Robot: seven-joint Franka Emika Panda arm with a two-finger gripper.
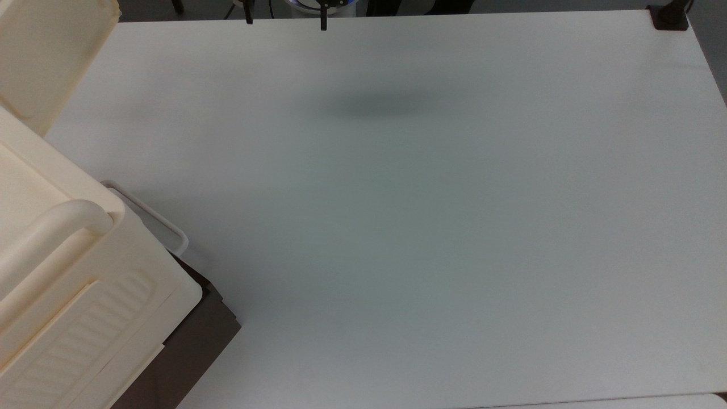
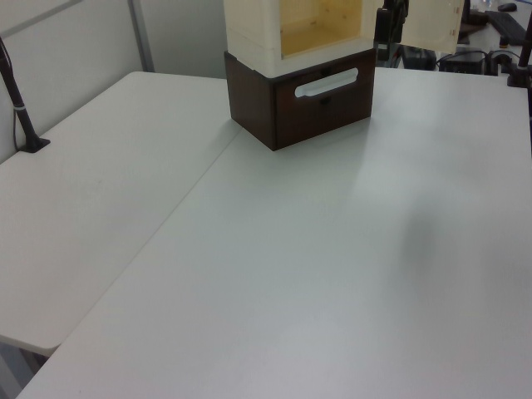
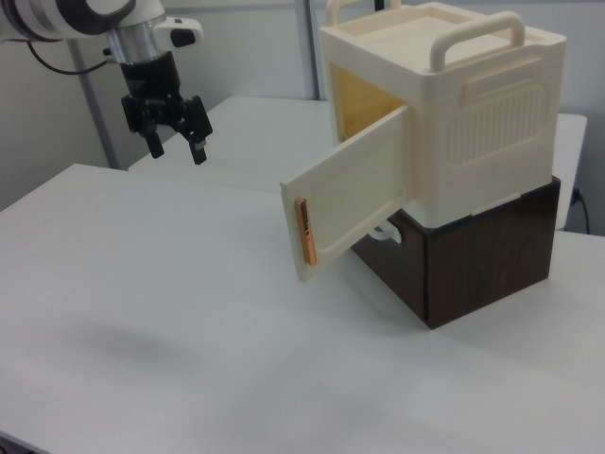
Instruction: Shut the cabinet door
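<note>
The cabinet door [image 3: 354,194] stands swung wide open in the right view, hinged at the front of the cream cabinet [image 3: 473,123] and reaching out over the tabletop [image 3: 189,312]; a thin copper-coloured strip [image 3: 302,232] runs down its free edge, a detail that shows in the right view. That view also gives the whole stack — the cream cabinet with its ribbed side panel [image 3: 496,118] and thick handle bar [image 3: 477,33] sitting on a dark brown wooden box [image 3: 482,255] near the tabletop's far right corner. The gripper [image 3: 172,142] hangs in the air above the tabletop's far left edge in the right view, well apart from the door; its two black fingers [image 3: 197,147] are spread with a clear gap and nothing between them. The top view looks straight down: the door [image 1: 48,57] fills the upper left corner, the cabinet's roof and handle bar [image 1: 51,238] the lower left, and two black fingertips [image 1: 323,20] poke in at the top edge, with a soft shadow [image 1: 375,105] on the tabletop [image 1: 426,227] below them. The left view faces the cabinet's open front — the yellowish inside [image 2: 320,23] is plain there, and the brown box [image 2: 303,96] shows a white slot handle [image 2: 326,83]; the door [image 2: 428,23] stands to the left view's right of the opening.
</note>
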